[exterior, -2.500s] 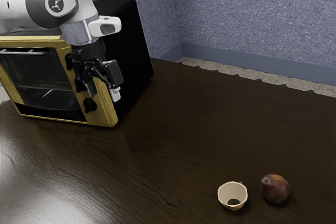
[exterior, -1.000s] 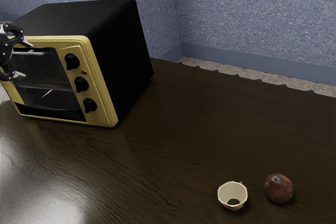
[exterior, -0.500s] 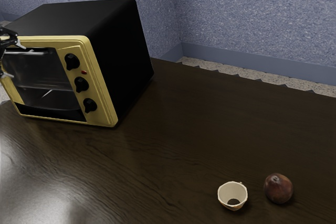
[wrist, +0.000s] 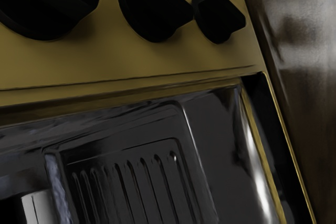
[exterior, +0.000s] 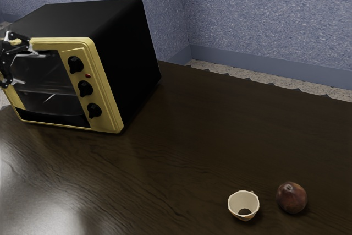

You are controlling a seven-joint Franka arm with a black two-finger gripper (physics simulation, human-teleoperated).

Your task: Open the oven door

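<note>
Exterior view looking down across the table (exterior: 187,136), wrist view facing the oven (exterior: 113,31) up close, knobs (wrist: 155,11) in both

Yellow-framed black oven (exterior: 110,48)

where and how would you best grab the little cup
I'd pinch the rim of the cup from straight above, on the side away from the dark round fruit. The cup's open mouth faces up and its wall looks thin, so gripping it from inside and outside should work, and that side avoids the fruit.
</note>
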